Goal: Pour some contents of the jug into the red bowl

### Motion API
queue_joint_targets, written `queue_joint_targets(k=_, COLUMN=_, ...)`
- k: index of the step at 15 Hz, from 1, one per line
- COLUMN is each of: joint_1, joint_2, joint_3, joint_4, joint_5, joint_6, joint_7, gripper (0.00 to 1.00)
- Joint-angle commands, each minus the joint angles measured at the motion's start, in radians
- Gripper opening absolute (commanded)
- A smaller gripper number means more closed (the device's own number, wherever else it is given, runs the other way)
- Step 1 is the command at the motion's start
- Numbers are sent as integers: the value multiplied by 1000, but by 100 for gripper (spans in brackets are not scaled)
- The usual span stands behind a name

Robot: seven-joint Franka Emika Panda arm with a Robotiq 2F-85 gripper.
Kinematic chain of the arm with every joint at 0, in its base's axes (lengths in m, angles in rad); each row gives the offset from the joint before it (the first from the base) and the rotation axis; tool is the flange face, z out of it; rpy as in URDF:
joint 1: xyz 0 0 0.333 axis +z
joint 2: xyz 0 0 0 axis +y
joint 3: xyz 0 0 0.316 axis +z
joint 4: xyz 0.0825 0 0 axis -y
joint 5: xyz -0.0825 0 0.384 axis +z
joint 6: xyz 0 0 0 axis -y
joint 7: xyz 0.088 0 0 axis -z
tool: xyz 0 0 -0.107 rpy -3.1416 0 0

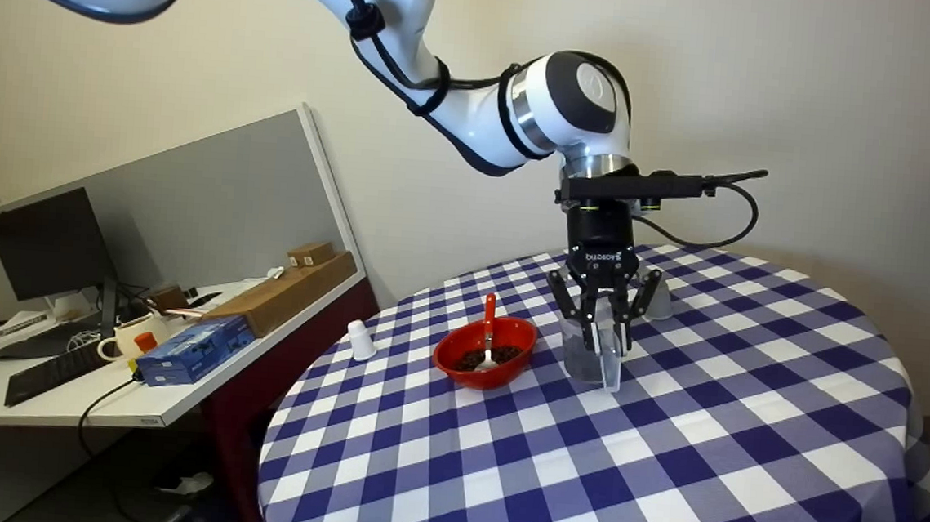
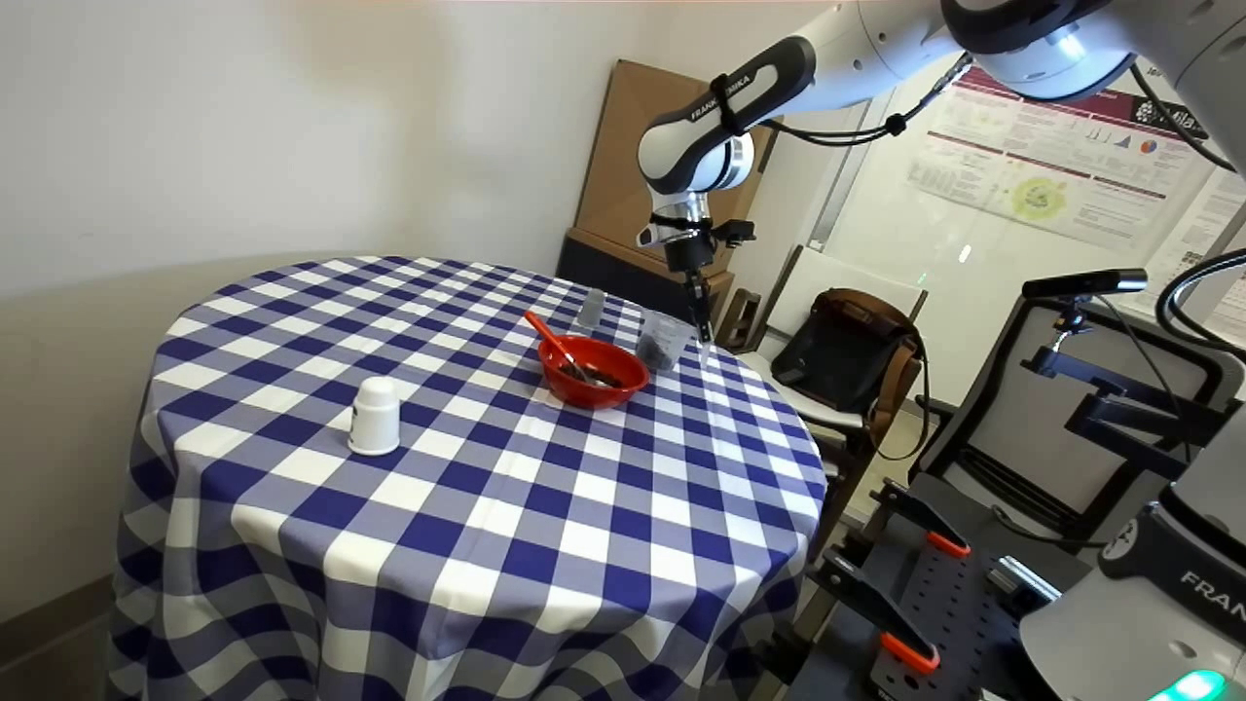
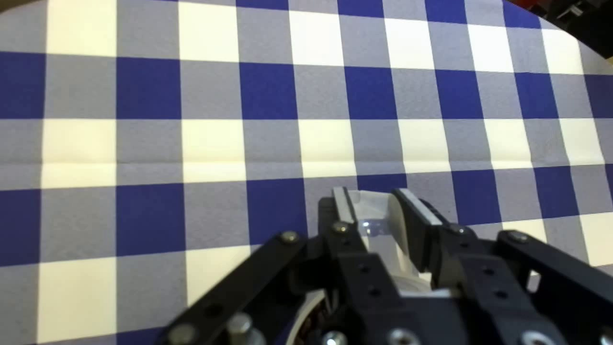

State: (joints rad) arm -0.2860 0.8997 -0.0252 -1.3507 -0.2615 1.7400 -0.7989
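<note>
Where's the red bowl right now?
In both exterior views, the red bowl, holding an orange-handled utensil, stands on the checked tablecloth just left of the jug.

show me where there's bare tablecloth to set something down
In both exterior views, bare tablecloth lies between the white container and the red bowl. In an exterior view, more runs from the red bowl and jug to the near edge. Crowded around the jug: bowl beside, fingers at its handle, clear glass nearby.

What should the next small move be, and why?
Probably finish setting the jug down and let go of its handle: the handle sits between the fingers, the gripper has closed on it, and the jug appears to stand on the table.
</note>
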Motion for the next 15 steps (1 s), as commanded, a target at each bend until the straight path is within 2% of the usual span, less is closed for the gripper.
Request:
queue_joint_targets(k=1, joint_1=19, joint_2=26, joint_3=-34, joint_4=58, joint_5=9, joint_6=-36, joint_7=55, gripper=12)
queue_joint_targets(k=10, joint_1=47, joint_2=91, joint_3=-64, joint_4=93, joint_5=-24, joint_6=-55, joint_7=181, gripper=12)
queue_joint_targets(k=11, joint_1=47, joint_2=95, joint_3=-65, joint_4=95, joint_5=-23, joint_6=-60, joint_7=193, gripper=16)
queue_joint_targets(k=12, joint_1=47, joint_2=96, joint_3=-63, joint_4=101, joint_5=-22, joint_6=-65, joint_7=197, gripper=52)
queue_joint_targets(k=13, joint_1=46, joint_2=96, joint_3=-61, joint_4=107, joint_5=-20, joint_6=-71, joint_7=201, gripper=55)
queue_joint_targets(k=15, joint_1=44, joint_2=96, joint_3=-57, joint_4=113, joint_5=-18, joint_6=-80, joint_7=203, gripper=66)
